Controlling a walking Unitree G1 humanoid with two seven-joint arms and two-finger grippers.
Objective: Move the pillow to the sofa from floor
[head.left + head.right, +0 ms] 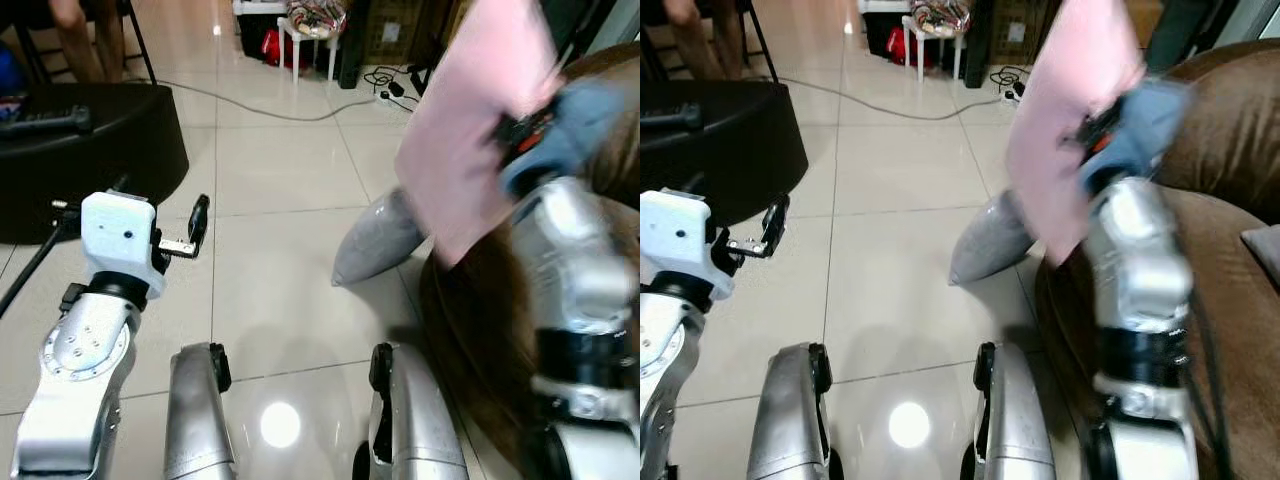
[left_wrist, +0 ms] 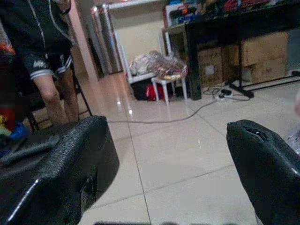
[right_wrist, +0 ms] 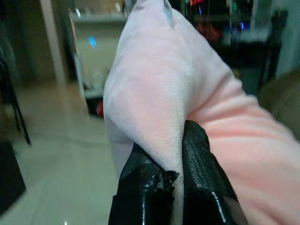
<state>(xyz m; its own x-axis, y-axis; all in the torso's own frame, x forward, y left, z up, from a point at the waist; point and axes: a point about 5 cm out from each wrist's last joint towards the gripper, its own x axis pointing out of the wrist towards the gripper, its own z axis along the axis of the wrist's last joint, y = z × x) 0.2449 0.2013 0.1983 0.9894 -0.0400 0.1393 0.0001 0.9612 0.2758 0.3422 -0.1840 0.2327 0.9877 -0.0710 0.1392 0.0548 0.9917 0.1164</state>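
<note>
The right end effector (image 3: pixel 176 183) pinches a pink pillow (image 1: pixel 470 120), holding it raised above the brown sofa (image 1: pixel 1230 150) edge. The left end effector (image 2: pixel 168 173) is spread wide over the tiled floor (image 1: pixel 280 180). A grey pillow (image 1: pixel 378 240) lies beside the sofa.

The pillow (image 1: pixel 470 120) is plain pale pink, pinched between the glossy black fingers (image 3: pixel 197 187) of the right gripper (image 3: pixel 176 187). Beside it the sofa (image 1: pixel 1230 200) is dark brown. Against the sofa lies a silvery grey cushion (image 1: pixel 380 240). The floor (image 1: pixel 280 200) is cream glossy tile with thin grey joints. Far from the sofa sits a black ottoman (image 1: pixel 90 150). The left gripper (image 1: pixel 195 225) has black fingers on a white wrist block.
</note>
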